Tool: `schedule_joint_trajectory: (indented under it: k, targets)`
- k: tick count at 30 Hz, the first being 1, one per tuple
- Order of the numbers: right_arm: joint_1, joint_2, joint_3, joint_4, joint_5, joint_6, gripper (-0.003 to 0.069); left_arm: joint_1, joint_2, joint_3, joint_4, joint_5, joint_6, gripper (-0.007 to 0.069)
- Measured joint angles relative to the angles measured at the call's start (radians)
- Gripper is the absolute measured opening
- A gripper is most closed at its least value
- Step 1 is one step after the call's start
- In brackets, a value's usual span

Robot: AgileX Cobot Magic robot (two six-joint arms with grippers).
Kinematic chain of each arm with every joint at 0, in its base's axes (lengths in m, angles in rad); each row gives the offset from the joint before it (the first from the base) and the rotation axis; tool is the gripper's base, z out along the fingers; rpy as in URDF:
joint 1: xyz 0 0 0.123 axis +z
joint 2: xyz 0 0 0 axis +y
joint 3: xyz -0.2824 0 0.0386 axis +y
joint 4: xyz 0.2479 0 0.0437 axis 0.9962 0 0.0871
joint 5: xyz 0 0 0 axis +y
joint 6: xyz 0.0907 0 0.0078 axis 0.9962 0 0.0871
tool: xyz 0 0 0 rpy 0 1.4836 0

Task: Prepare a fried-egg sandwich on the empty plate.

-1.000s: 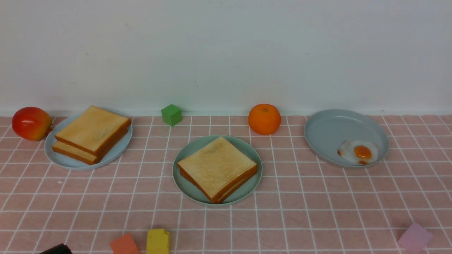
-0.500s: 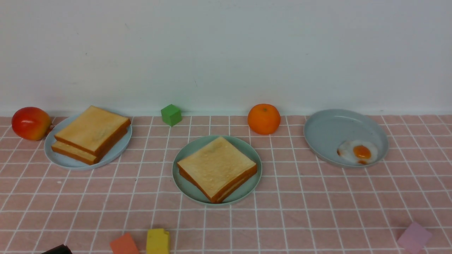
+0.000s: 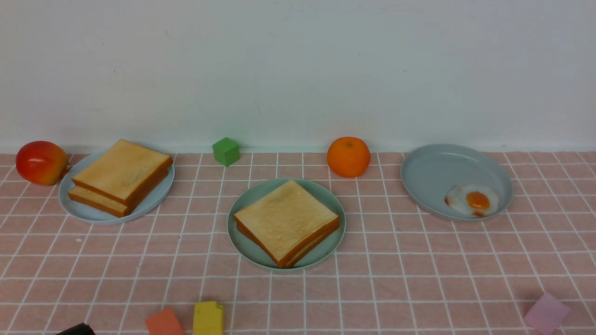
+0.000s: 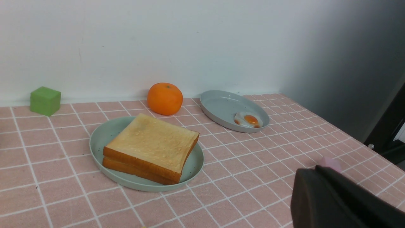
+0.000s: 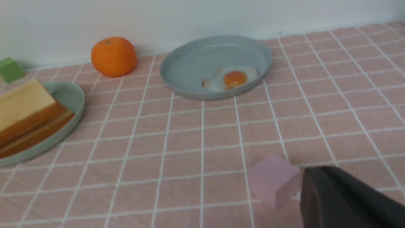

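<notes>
On the far left a glossy red-yellow mango [image 3: 41, 162] touches a dull grey-blue plate [image 3: 88, 213] bearing stacked toast [image 3: 120, 176]. A green cube [image 3: 226, 151] sits by the wall. On the middle of the pink checked cloth [image 3: 400, 270], the mint-green plate [image 3: 242, 244], round and low-rimmed, carries the sandwich [image 3: 286, 221]: two square golden slices, grainy on top, brown-crusted, the egg hidden between. A dimpled orange [image 3: 348, 156] follows, then a second grey plate [image 3: 433, 172] with a fried egg [image 3: 472, 201] at its near rim. Each wrist view shows only a dark finger edge; both claws are shut or nearly so
</notes>
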Motion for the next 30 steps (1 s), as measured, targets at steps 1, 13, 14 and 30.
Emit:
schedule_joint_trajectory:
  k: [1, 13, 14, 30]
  targets:
    - [0.0, -0.001, 0.011, -0.023, 0.002, 0.0, -0.001, 0.0, 0.002, 0.0, 0.0, 0.0, 0.0, 0.0011]
    - [0.0, -0.001, 0.006, -0.062, 0.029, 0.022, -0.0008, 0.0, 0.003, 0.001, 0.0, 0.007, 0.0, 0.0022]
    - [0.0, -0.001, 0.006, -0.062, 0.029, 0.022, -0.0008, 0.0, 0.003, 0.001, 0.0, 0.007, 0.0, 0.0022]
    - [0.0, -0.001, 0.006, -0.062, 0.029, 0.022, -0.0001, 0.0, 0.003, 0.001, 0.001, 0.008, -0.002, 0.0039]
